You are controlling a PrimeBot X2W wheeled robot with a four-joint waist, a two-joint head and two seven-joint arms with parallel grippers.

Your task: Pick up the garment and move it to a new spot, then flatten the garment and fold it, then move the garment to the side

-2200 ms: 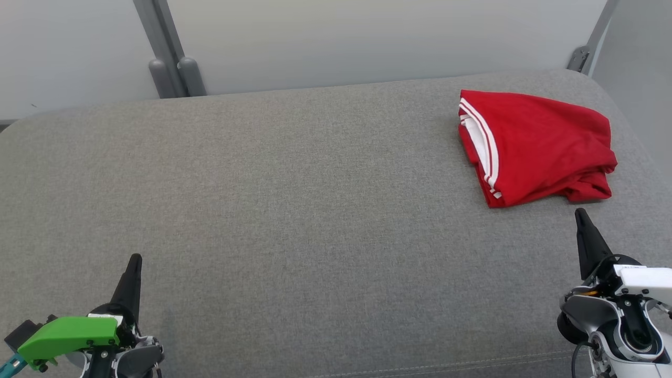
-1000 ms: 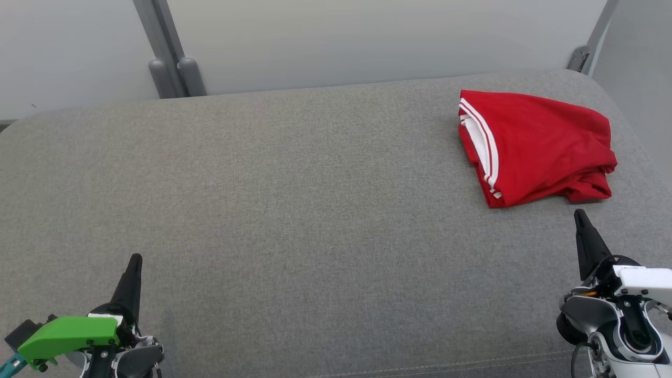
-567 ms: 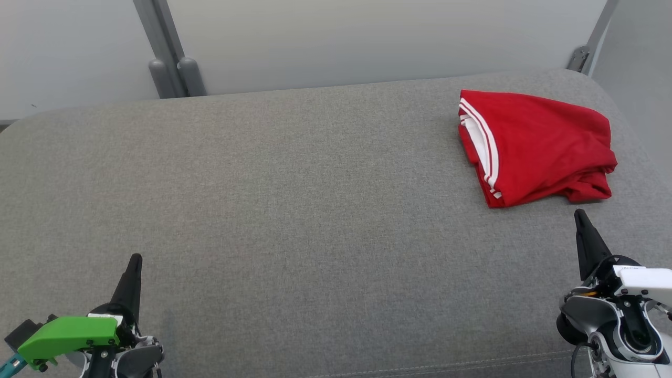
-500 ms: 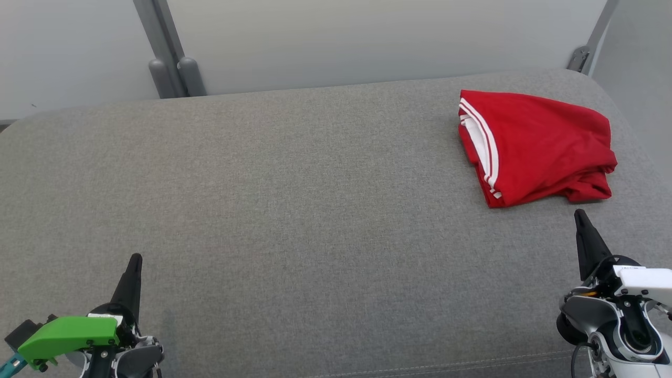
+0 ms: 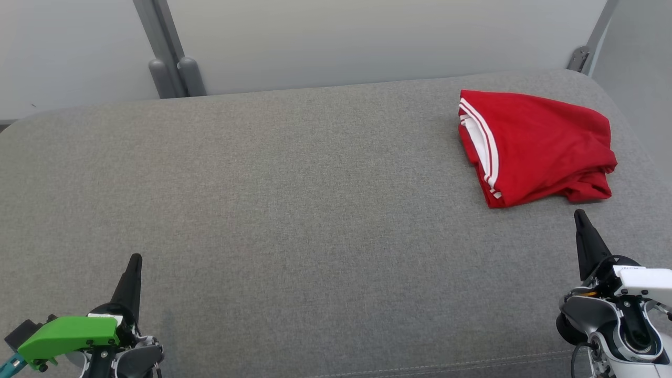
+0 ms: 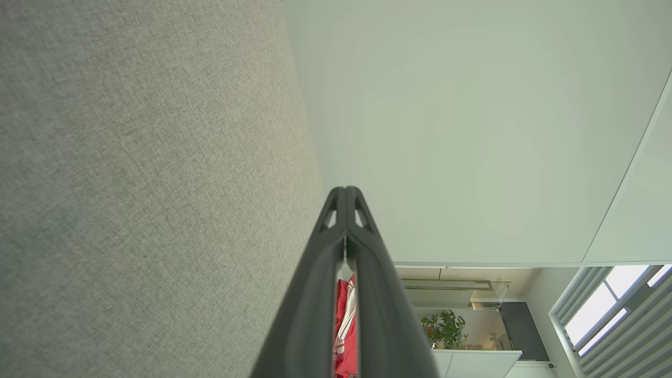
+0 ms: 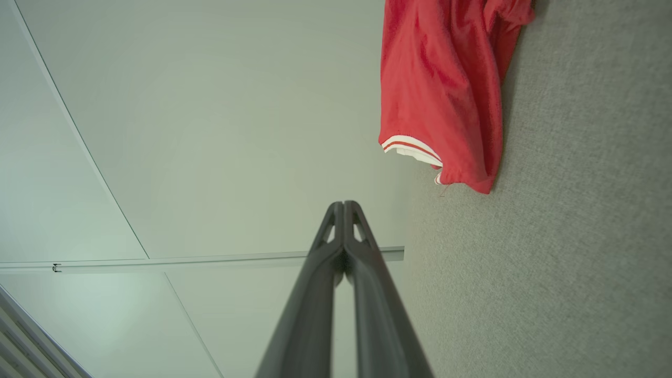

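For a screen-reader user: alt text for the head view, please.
A folded red fabric garment with white stripes lies far right on a grey upholstered cushion. The left end effector and right end effector, both shut, sit at the bottom corners.

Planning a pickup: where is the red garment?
Head view: the garment lies at the far right of the grey cushion, just beyond the right end effector.

Both low: left arm [image 5: 71, 335], right arm [image 5: 622, 307]; jaws pressed together
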